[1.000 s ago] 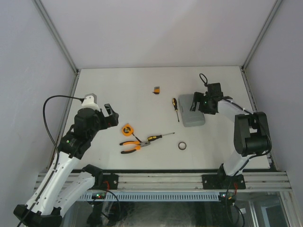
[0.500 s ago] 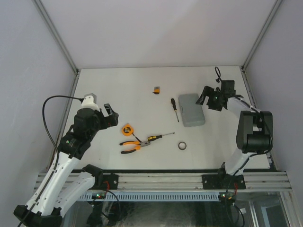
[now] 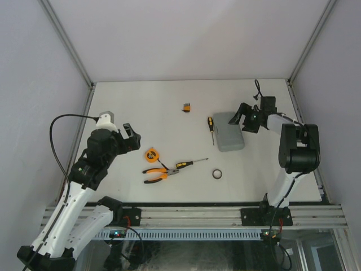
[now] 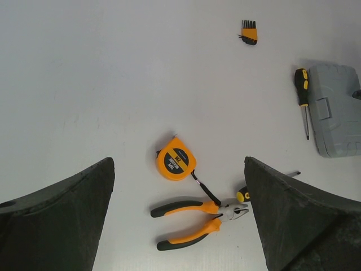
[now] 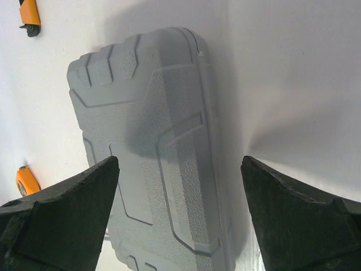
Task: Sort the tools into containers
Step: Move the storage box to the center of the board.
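Right jaws: spread wide, empty, hovering low over the far right part of the grey tool case. In the right wrist view the case's ribbed lid fills the gap between them. No contact that I can see.

Left jaws: also spread wide, empty, raised above the table on the left. The tape measure and orange-handled pliers sit in the gap in the left wrist view.

Case lies flat on the right of the table, lid shut, nothing in it. One screwdriver lies just beside its left edge, on the latch side. The second screwdriver touches the plier tips. The black ring is near the front and the small orange-black block is well apart at the back.

Step, as I judge it: opening the case, and no sorting is done yet. The next move calls for the right jaws to reach the latch edge and lift the lid. The case is light-looking and may slide, so it likely needs bracing.
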Controlling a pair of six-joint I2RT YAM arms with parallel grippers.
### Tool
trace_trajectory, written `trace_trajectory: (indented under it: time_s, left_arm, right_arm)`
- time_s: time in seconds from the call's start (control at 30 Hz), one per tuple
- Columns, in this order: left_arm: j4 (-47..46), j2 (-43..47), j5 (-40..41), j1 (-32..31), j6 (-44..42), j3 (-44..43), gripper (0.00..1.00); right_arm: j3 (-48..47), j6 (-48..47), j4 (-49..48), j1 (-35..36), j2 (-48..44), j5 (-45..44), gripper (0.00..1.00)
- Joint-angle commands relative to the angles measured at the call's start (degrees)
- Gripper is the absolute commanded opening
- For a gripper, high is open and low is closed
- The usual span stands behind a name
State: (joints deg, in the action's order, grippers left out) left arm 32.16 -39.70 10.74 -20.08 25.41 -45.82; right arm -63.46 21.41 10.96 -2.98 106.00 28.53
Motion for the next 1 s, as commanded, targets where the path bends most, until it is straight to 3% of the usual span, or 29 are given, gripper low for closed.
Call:
trace_trajectory:
  time_s: [0.0,0.2,0.6,0.73,0.97]
  left_arm:
    - [-1.99,0.68,0.32,1.08,-0.45,0.12,1.0]
    - [-2.03,0.5,0.02,1.8,-0.36,0.05,1.0]
    - [-2.07,0.36,-0.73,3.0,-0.29,0.18,1.0]
    - [-2.09,0.18,-0.96,3.24,-0.27,0.21,1.0]
    - [-2.19,-0.73,-1.96,4.19,-0.1,0.03,0.99]
  right_arm:
    - [-2.34,1.83,-3.91,-0.09,-0.7,-0.88,0.9]
    - [-2.3,2.08,-5.39,-0.3,-1.93,-4.32,1.0]
    - [-3.31,6.05,-6.38,-0.31,-0.78,-6.78,1.0]
    - [-3.6,4.15,-5.02,1.45,-0.66,-10.72,1.0]
    - [-6.84,1.27,0.02,3.65,2.36,-9.44,1.0]
